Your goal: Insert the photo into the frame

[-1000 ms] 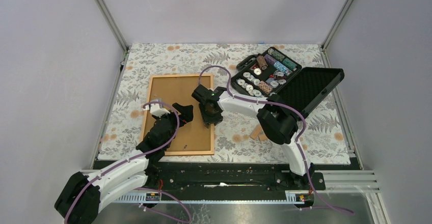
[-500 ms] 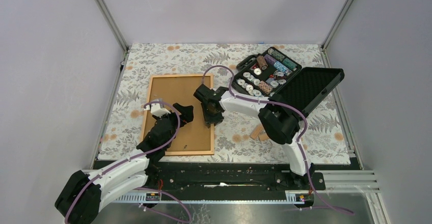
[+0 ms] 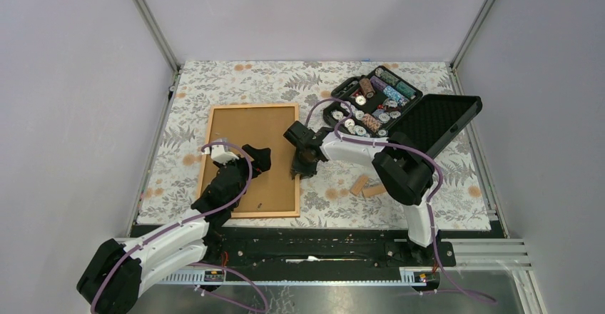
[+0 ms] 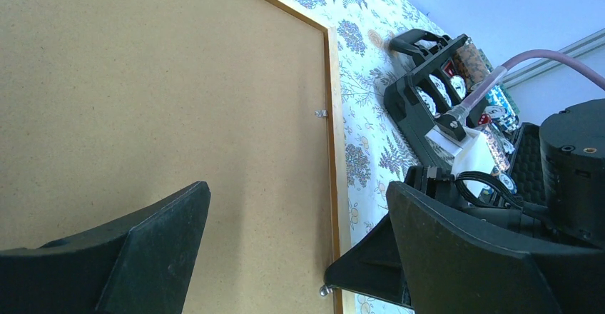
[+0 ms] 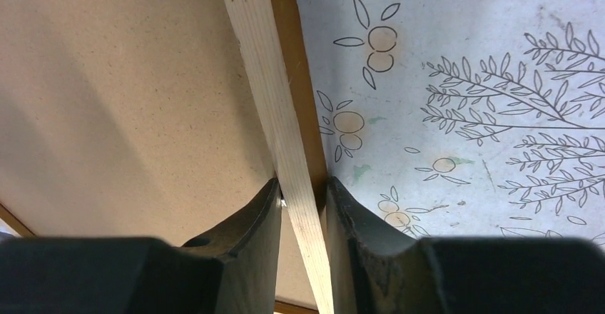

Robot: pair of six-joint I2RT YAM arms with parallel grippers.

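Observation:
The frame (image 3: pixel 253 105) lies flat on the floral cloth, its thin tan wooden border around a plain brown backing board (image 3: pixel 250 150). The photo is hidden from every view. My right gripper (image 3: pixel 300 167) stands at the frame's right rail near its lower half. In the right wrist view its jaws (image 5: pixel 303 189) straddle the pale wooden rail (image 5: pixel 264 64), one finger on the board side and one on the cloth side, both pressing the rail. My left gripper (image 3: pixel 258 158) hovers wide open over the board's middle; in the left wrist view (image 4: pixel 296 193) nothing sits between its fingers.
An open black case (image 3: pixel 371 103) of poker chips stands at the back right, its lid (image 3: pixel 439 125) laid out to the right. Two small tan blocks (image 3: pixel 367 185) lie on the cloth right of the frame. A small metal clip (image 4: pixel 320 113) sits on the frame's right rail.
My right gripper turned at the frame's right rail, and its jaws narrowed onto the rail. The left arm stayed still.

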